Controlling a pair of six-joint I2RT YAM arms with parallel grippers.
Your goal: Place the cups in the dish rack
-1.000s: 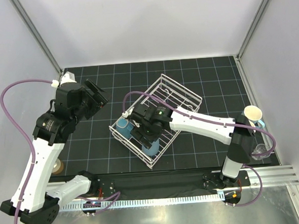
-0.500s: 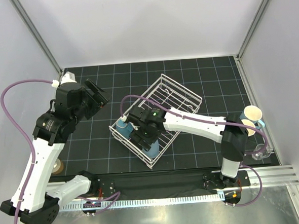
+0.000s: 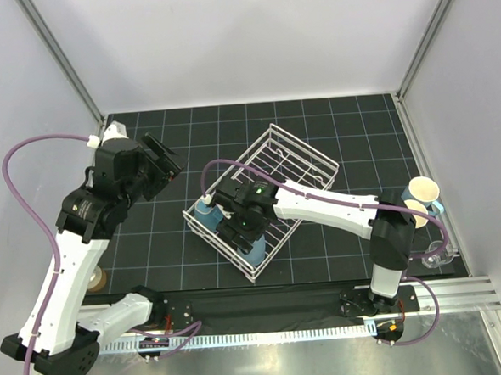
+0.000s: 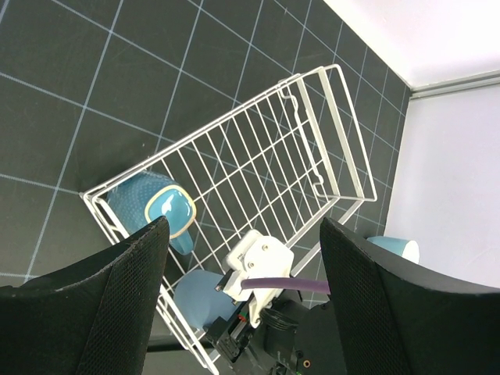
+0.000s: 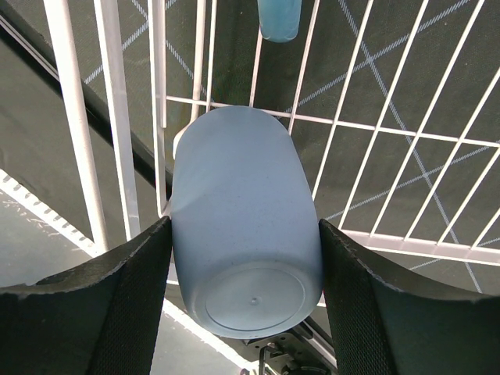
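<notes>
The dish rack [image 3: 303, 143] is a white wire basket standing askew mid-table. A blue handled mug [image 3: 206, 212] lies in its left corner. My right gripper [image 3: 247, 240] reaches into the rack's near corner, shut on the light blue tumbler [image 3: 253, 251]. In the right wrist view both pads press the sides of the tumbler [image 5: 242, 234], its base toward the camera, over the rack wires [image 5: 109, 117]. My left gripper [image 3: 165, 159] hangs open and empty, left of the rack. Its view looks down on the rack [image 4: 328, 133], the mug [image 4: 156, 207] and the tumbler [image 4: 201, 297].
At the table's right edge stand a beige cup [image 3: 423, 189], a pale blue mug [image 3: 440, 206] and a clear glass [image 3: 437, 254]. A tan round object [image 3: 95, 280] sits by the left arm's base. White walls enclose the black gridded mat [image 3: 349, 130].
My right arm has shifted a little down with the tumbler, lower into the rack's near corner. The left arm has not moved.
</notes>
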